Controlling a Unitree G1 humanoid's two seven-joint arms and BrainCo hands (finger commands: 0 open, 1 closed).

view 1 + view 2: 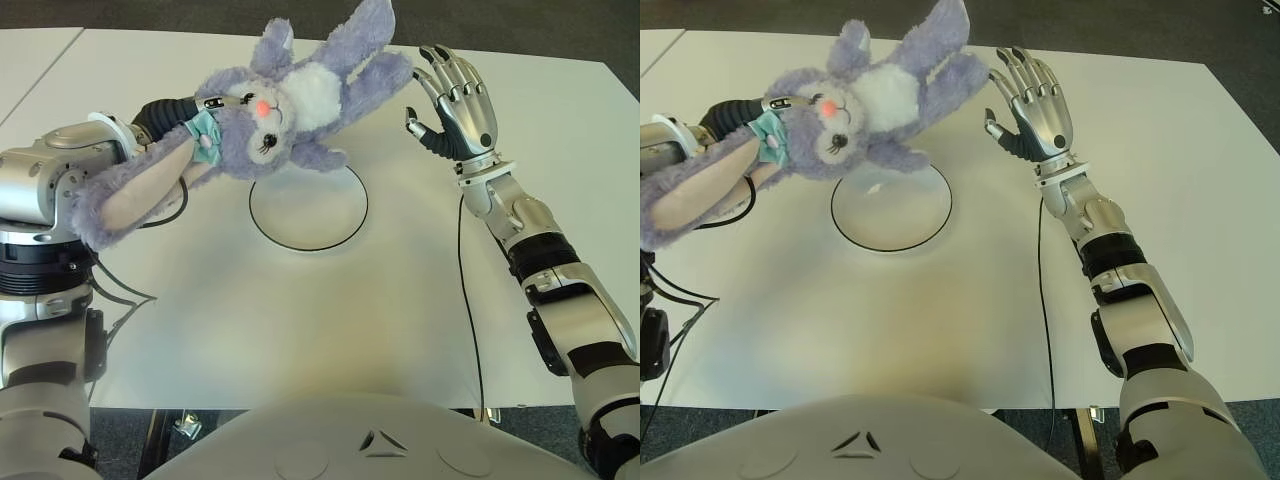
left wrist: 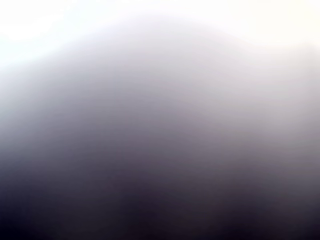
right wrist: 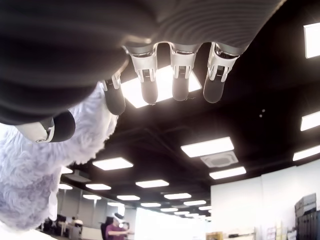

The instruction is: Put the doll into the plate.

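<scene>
In the left eye view the left hand holds the purple plush doll by its head, lifted above the far rim of the round plate on the white table; its fingers appear clamped on the doll. The right eye view shows the right hand beside the doll's foot, fingers spread. The left wrist view is blocked by fur. The right wrist view confirms open fingers near fur. The doll looks light, soft and floppy; the head or body seems the best place to grip.
</scene>
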